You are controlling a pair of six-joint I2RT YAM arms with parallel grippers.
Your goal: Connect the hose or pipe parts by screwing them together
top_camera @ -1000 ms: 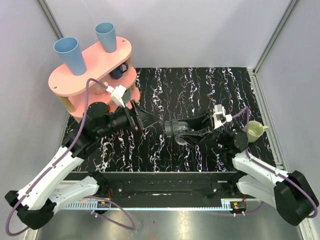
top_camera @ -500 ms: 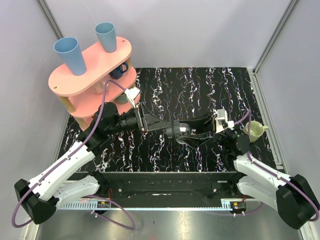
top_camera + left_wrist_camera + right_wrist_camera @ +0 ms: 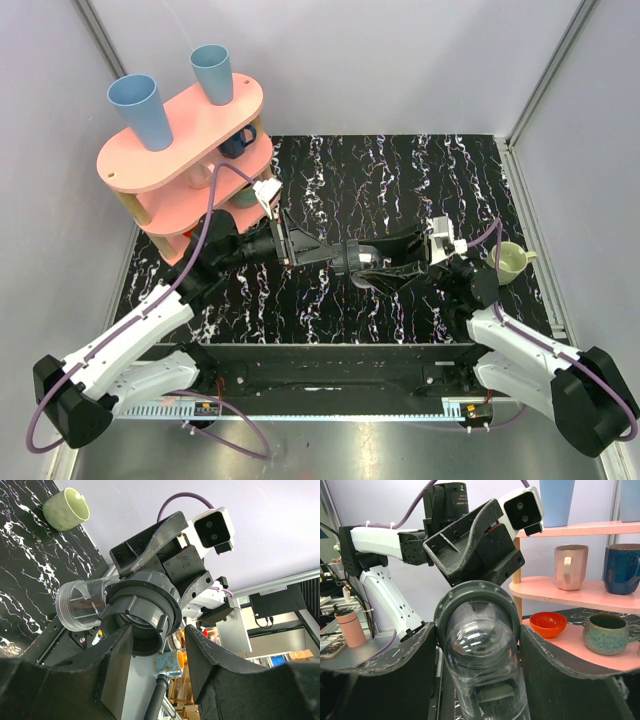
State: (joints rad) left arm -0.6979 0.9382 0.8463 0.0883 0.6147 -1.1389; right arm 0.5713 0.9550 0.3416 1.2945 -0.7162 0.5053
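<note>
In the top view, the hose or pipe parts (image 3: 352, 258) hang above the middle of the table between both arms. They are a clear elbow pipe (image 3: 480, 670) with a dark grey threaded nut (image 3: 470, 590) on its end. My right gripper (image 3: 476, 630) is shut on the clear pipe, one finger pressed against each side. My left gripper (image 3: 157, 630) faces the nut (image 3: 145, 605) end-on. Its fingers straddle the nut's near rim, the left finger overlapping the rim and a thin gap showing at the right one. In the top view the left gripper (image 3: 325, 253) meets the right gripper (image 3: 375, 268) at the parts.
A pink three-tier rack (image 3: 180, 130) with blue cups (image 3: 135, 105) on top stands at the back left, close behind my left arm. A pale green mug (image 3: 508, 262) sits by the right table edge. An orange bowl (image 3: 548, 624) and mugs rest on the rack's shelves.
My left arm has swung right from beside the rack up to the pipe parts, and its fingers have narrowed around the nut. The right arm and the pipe have barely moved.
</note>
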